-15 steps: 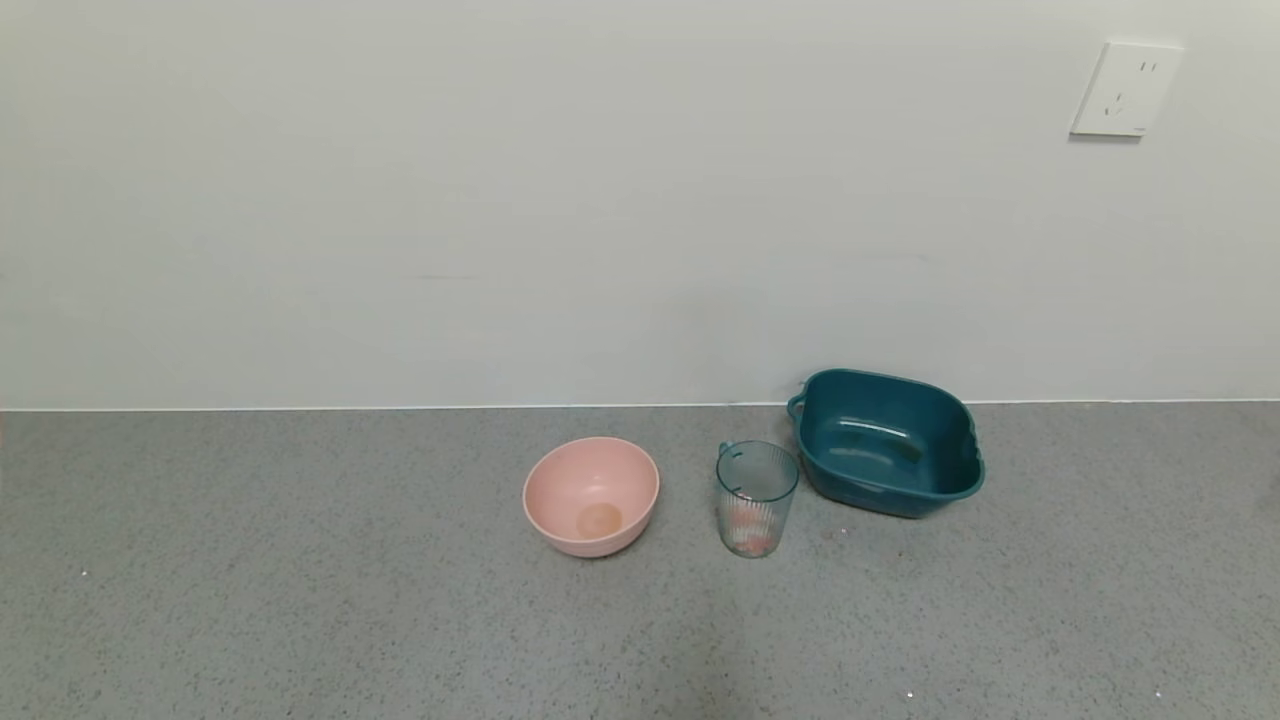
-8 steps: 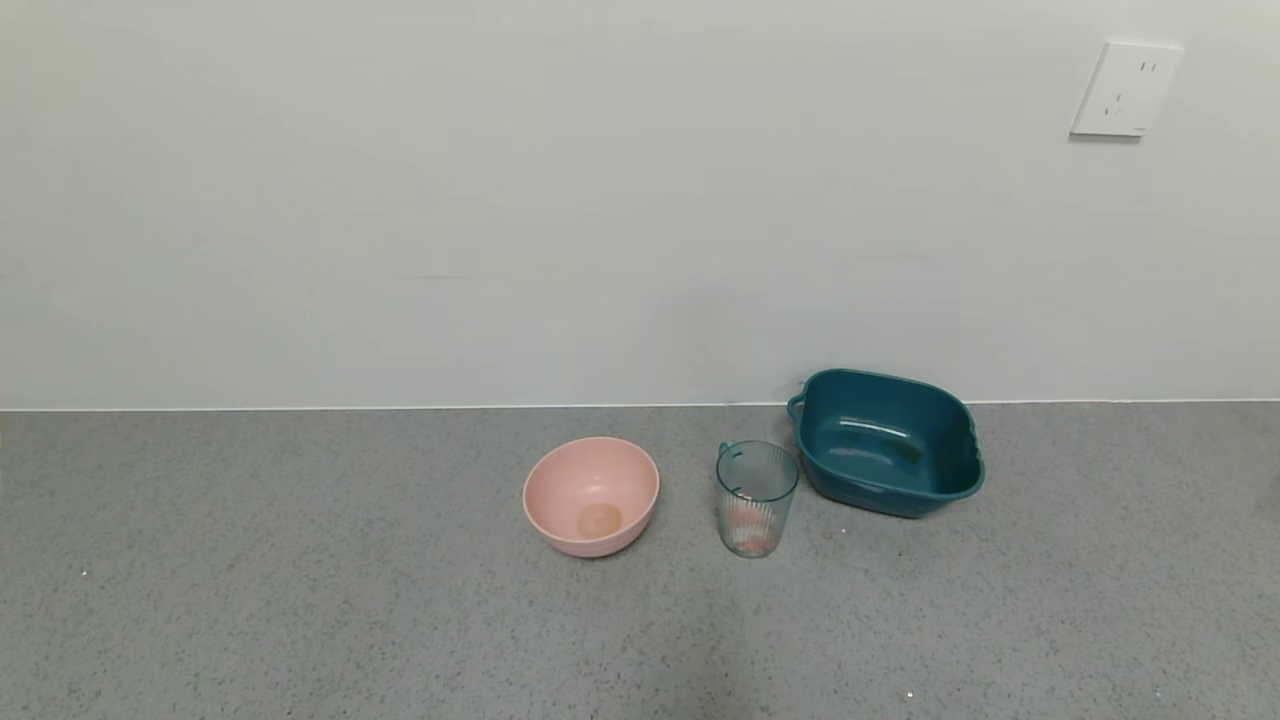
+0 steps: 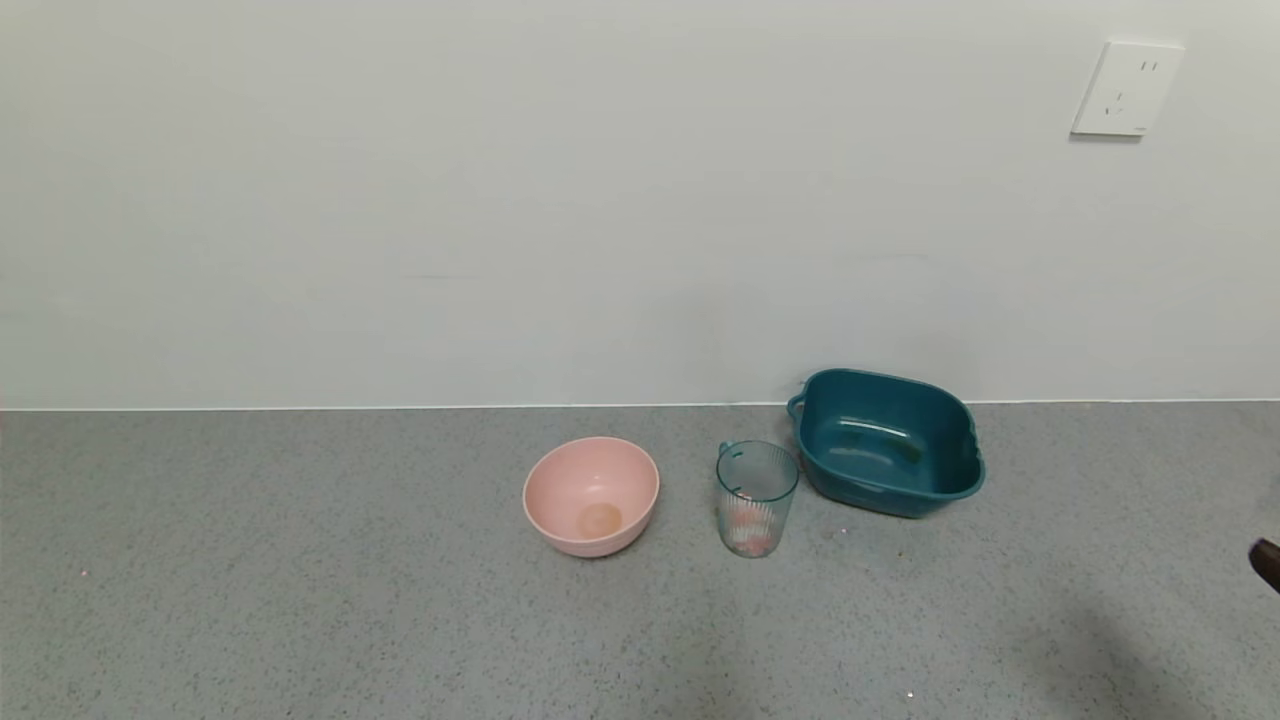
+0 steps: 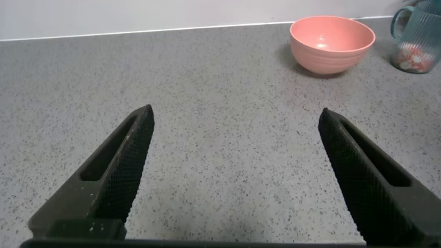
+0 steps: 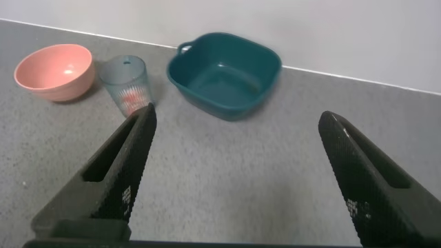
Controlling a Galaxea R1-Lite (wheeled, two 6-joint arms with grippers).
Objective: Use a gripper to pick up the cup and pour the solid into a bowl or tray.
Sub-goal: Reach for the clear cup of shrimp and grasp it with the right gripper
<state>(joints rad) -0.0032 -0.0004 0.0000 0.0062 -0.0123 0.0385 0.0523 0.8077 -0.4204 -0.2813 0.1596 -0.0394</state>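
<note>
The ribbed blue-green cup (image 3: 756, 497) stands upright on the grey counter between the pink bowl and the dark teal tub (image 3: 886, 441). White and orange-red pieces (image 3: 750, 538) lie in its bottom. The cup (image 5: 125, 84) and the tub (image 5: 224, 74) also show in the right wrist view, far ahead of my open, empty right gripper (image 5: 234, 117). A dark tip of the right arm (image 3: 1267, 562) pokes in at the head view's right edge. My left gripper (image 4: 234, 117) is open and empty over bare counter, far from the cup (image 4: 417, 33).
A round pink bowl (image 3: 591, 495) sits left of the cup, also in the left wrist view (image 4: 332, 43) and the right wrist view (image 5: 54, 71). A white wall rises behind the counter, with a socket (image 3: 1126, 89) at upper right.
A dark part of the right arm has come into the head view at its right edge, with a shadow on the counter below it. The cup, bowl and tub have not moved.
</note>
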